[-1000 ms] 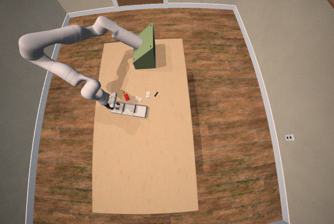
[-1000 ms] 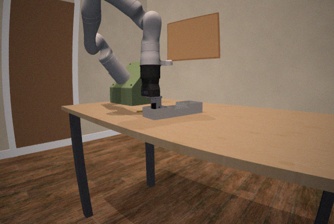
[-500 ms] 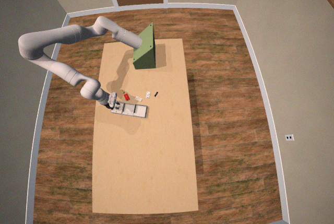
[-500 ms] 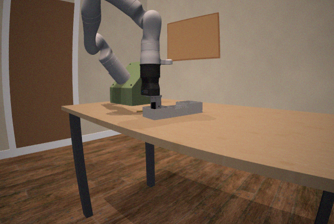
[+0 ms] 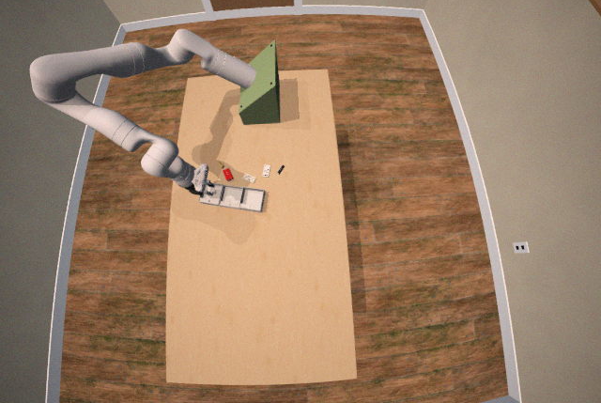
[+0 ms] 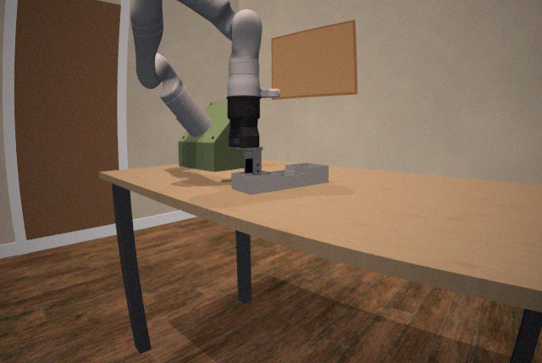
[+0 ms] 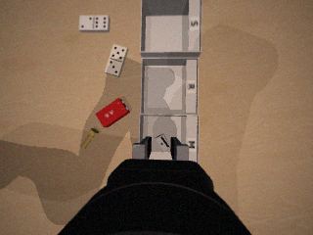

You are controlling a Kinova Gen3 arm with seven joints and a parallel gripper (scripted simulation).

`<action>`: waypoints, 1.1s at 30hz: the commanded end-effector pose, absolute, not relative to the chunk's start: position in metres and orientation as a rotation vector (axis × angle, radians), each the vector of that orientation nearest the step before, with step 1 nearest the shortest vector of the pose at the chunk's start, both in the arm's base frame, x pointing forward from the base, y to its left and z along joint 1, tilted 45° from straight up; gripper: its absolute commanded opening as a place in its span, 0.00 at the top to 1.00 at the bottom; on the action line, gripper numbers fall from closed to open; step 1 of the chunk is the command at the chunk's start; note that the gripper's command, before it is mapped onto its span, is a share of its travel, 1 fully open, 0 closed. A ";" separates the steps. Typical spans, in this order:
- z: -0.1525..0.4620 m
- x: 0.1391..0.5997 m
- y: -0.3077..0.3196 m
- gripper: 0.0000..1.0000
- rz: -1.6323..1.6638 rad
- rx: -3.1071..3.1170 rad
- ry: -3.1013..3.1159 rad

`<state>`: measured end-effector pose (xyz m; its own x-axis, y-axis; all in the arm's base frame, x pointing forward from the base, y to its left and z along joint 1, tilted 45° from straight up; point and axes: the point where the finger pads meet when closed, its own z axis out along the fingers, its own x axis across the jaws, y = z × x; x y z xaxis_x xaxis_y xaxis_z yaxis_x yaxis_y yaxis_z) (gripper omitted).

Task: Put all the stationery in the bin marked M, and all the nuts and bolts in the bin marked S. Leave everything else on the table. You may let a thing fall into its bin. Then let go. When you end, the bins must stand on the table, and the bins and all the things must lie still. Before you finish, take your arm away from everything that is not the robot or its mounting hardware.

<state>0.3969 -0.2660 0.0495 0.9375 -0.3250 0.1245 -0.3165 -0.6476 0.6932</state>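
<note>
Wrist view, lower centre: a small dark-and-white stationery piece (image 7: 161,141) lies tilted on the floor of the bin marked M (image 7: 192,143), in the gap between the two fingers and touching neither as far as can be told; the gripper (image 7: 161,148) stands partly open, about half its spread, with nothing in its grasp, its fingertips about at the rim of that bin; above it in the frame, in one row, come the bin marked R (image 7: 192,87) and then the bin marked S (image 7: 194,23), at the top edge; to the left of the bins, on the table (image 7: 49,73), a red block (image 7: 112,112) lies just beside the R bin, a brass bolt (image 7: 89,138) lies lower left of it, a domino (image 7: 116,60) sits above the red block, and a second domino (image 7: 94,23) lies in the upper left; top view, centre: a small black item (image 5: 280,169) lies apart to the right of the dominoes, too small to tell what it is.
</note>
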 end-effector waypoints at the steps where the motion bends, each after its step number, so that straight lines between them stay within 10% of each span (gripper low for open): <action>1: 0.054 0.400 -0.263 0.38 -0.005 2.318 -0.449; 18: 0.072 0.404 -0.245 0.38 -0.005 2.318 -0.449; 33: 0.061 0.303 -0.207 0.38 0.233 2.131 -1.072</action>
